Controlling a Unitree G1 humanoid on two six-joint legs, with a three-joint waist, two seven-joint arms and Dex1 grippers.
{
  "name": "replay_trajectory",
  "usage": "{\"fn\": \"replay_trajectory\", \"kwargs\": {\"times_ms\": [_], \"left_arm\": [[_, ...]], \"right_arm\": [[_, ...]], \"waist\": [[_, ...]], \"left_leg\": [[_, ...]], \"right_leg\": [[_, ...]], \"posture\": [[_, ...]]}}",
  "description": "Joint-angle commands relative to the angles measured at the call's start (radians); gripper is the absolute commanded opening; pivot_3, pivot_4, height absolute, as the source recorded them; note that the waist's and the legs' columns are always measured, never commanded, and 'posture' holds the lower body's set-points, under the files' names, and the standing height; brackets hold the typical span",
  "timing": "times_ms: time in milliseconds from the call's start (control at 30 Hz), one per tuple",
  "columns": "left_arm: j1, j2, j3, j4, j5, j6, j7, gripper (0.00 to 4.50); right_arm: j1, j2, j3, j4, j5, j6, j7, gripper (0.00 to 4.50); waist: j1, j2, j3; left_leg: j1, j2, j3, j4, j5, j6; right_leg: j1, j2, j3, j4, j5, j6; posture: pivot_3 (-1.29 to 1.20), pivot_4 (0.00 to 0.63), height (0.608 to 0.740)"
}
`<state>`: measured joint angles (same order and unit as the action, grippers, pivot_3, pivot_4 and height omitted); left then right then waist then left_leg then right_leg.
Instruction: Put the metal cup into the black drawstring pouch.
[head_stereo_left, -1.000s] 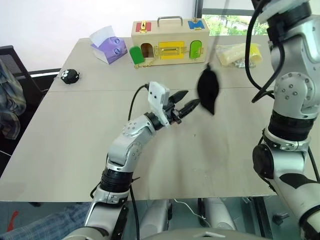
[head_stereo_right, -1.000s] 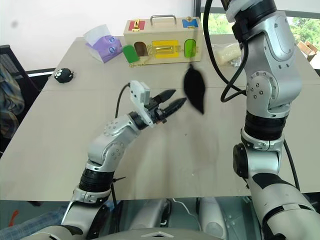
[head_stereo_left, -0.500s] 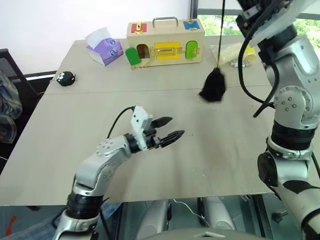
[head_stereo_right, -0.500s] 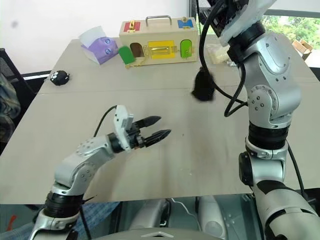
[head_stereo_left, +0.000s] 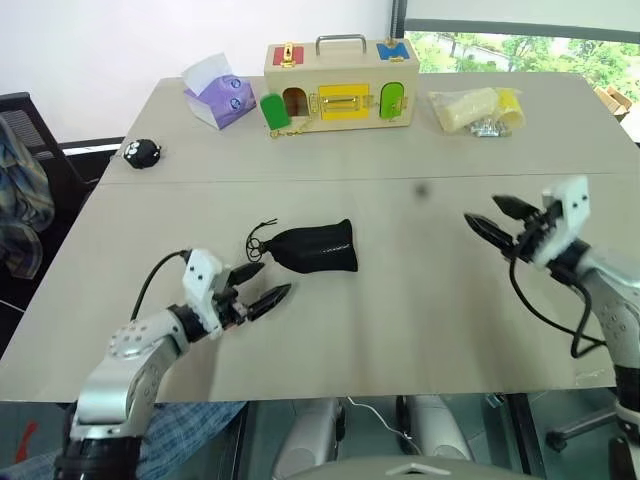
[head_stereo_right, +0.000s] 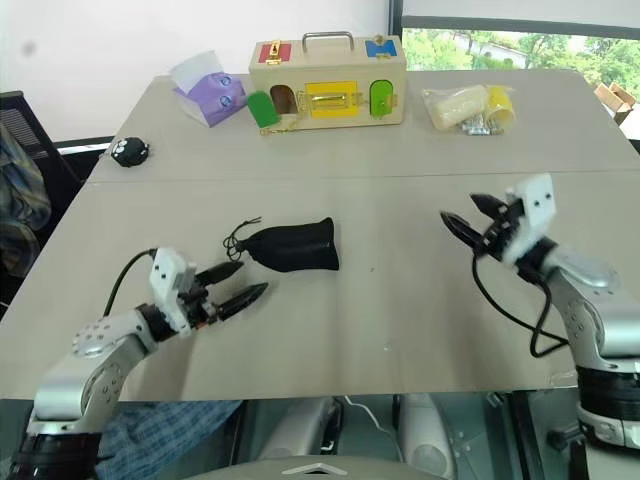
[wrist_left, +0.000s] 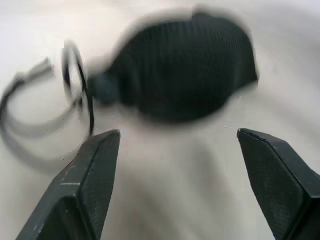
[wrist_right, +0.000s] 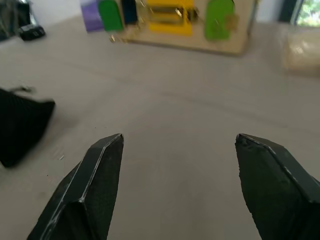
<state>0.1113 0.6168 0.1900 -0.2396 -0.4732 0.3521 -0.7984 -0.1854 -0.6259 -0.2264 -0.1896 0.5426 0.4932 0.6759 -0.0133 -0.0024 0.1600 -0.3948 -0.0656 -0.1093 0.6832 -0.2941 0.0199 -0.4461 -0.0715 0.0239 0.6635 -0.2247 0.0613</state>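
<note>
Head views: black pouch (head_stereo_left: 312, 247) lying flat on the table (head_stereo_left: 400, 330), bulging, mouth cinched, cord (head_stereo_left: 260, 236) looped off the end nearest the left gripper (head_stereo_left: 262, 286). Left gripper low over the table, fingers spread and empty, tips aimed toward the pouch, which sits just beyond them and a little to their far side, not touching. Right gripper (head_stereo_left: 492, 218) held above the table on the other side, fingers spread and empty, tips turned toward the pouch but well apart from it. Far past both sets of fingertips, along the table's back edge: wooden box (head_stereo_left: 338, 87) with a metal handle and coloured doors, purple tissue box (head_stereo_left: 217, 90), bag of yellow items (head_stereo_left: 476, 108), and a small round black toy (head_stereo_left: 141, 152) off beyond the left gripper's side. Metal cup not to be made out; whether it lies inside the swollen pouch cannot be told.

Left wrist view: two black fingers (wrist_left: 95, 180) set wide apart, nothing between them. Pouch (wrist_left: 182, 70) straight ahead of the gap, close beyond the tips, its tied neck and loose cord (wrist_left: 75, 90) ahead of one finger. Blurred.

Right wrist view: two black fingers (wrist_right: 95, 190) wide apart, bare table (wrist_right: 175, 150) between them. Corner of the pouch (wrist_right: 20, 125) lying off beyond the outer side of one finger. Wooden box (wrist_right: 175, 20) far ahead of the tips.
</note>
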Motion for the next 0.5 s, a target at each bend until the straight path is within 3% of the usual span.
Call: {"fn": "replay_trajectory", "kwargs": {"times_ms": [33, 267, 367, 500], "left_arm": [[0.055, 0.005, 0.022, 0.016, 0.056, -0.125, -0.027, 3.87], [0.167, -0.011, 0.028, 0.01, 0.073, -0.227, -0.048, 3.87], [0.188, -0.018, 0.022, -0.004, 0.079, -0.239, -0.037, 3.87], [0.18, -0.036, 0.011, -0.005, 0.096, -0.257, -0.01, 3.87]], "right_arm": [[0.1, -0.028, -0.018, 0.034, -0.021, -0.137, 0.151, 3.67], [0.232, -0.024, -0.041, 0.162, -0.054, -0.413, 0.359, 3.67], [0.24, -0.047, -0.023, 0.248, -0.093, -0.476, 0.404, 3.67], [0.24, -0.061, 0.0, 0.296, -0.135, -0.54, 0.449, 3.67]], "waist": [[0.001, 0.0, 0.0], [-0.001, 0.0, 0.0], [0.001, 0.0, 0.0], [0.002, 0.0, 0.0]], "left_leg": [[0.001, 0.001, 0.0, 0.0, 0.0, 0.0], [0.005, 0.001, 0.003, 0.0, -0.001, 0.001], [0.016, 0.002, 0.002, -0.001, -0.004, 0.007], [0.017, 0.001, 0.002, 0.0, -0.004, 0.007]], "right_leg": [[0.001, 0.0, 0.0, 0.0, 0.0, 0.0], [0.005, 0.0, 0.002, 0.0, 0.0, 0.0], [0.017, 0.0, 0.0, -0.003, 0.0, 0.0], [0.018, 0.0, 0.0, -0.003, 0.0, 0.0]], "posture": [[0.0, 0.15, 0.71], [0.0, 0.15, 0.71], [0.0, 0.15, 0.71], [0.0, 0.15, 0.71]]}}
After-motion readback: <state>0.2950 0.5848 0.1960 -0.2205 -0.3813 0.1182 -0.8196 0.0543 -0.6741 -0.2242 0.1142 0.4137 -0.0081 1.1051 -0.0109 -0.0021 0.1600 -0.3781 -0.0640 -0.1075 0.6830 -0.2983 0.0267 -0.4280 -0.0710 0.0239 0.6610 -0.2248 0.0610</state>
